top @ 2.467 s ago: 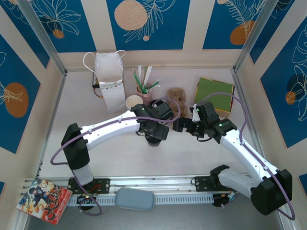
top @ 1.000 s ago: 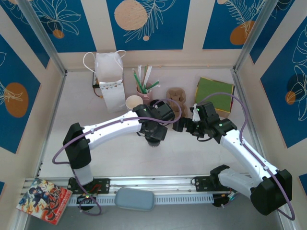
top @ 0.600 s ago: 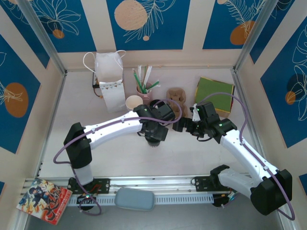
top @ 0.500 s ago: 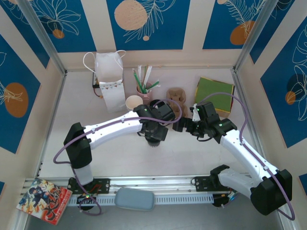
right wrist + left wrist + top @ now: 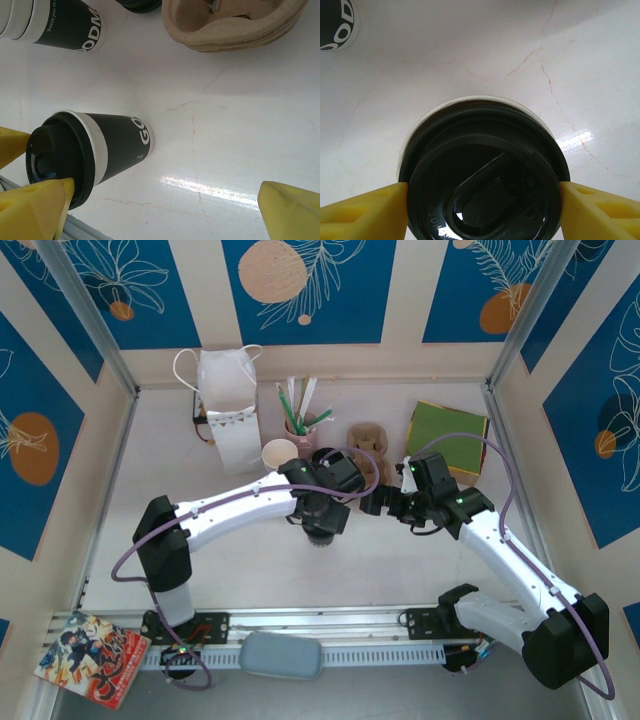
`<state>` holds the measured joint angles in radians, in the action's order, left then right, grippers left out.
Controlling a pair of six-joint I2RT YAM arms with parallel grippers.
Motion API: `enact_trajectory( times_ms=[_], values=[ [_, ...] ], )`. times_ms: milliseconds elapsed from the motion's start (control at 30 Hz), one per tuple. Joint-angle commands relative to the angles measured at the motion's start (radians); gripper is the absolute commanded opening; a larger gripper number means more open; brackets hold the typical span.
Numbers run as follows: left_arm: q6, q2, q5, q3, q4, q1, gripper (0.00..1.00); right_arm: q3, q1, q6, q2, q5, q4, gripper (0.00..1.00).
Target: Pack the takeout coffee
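Top view: coffee cup (image 5: 321,539) upright mid-bench (image 5: 260,575), under left jaws. Right jaws just beside it, on its right. Paper bag (image 5: 228,410) well apart, back left.

Left wrist: left jaws touch both sides of black lid (image 5: 482,185), holding cup.

Right wrist: right jaws wide, gripping nothing. Cup near one tip. Cardboard cup carrier (image 5: 235,25) beyond.

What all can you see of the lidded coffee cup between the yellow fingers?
The cup is a paper one with a dark sleeve bearing white letters, a white band below the rim and a round black plastic lid with a raised oval sip section. It stands upright on the white marbled table, lid on. The left fingers press against opposite sides of the lid's rim.
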<state>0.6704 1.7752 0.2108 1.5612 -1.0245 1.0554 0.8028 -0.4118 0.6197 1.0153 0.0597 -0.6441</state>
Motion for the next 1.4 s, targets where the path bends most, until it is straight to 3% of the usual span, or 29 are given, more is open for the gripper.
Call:
enact_trajectory(
  times_ms=[0,433,1367],
  values=[
    [-0.011,0.015,-0.007,-0.021,-0.023,0.006,0.71,-0.014,0.005,0.004,-0.005,0.027,0.001,0.99],
    [-0.021,-0.004,0.074,0.03,-0.059,0.005,0.69,-0.016,0.005,0.004,-0.004,0.026,0.004,0.99],
    [-0.04,0.015,0.032,0.002,-0.011,-0.026,0.69,-0.011,0.001,-0.004,0.022,0.058,0.026,0.99]
  ],
)
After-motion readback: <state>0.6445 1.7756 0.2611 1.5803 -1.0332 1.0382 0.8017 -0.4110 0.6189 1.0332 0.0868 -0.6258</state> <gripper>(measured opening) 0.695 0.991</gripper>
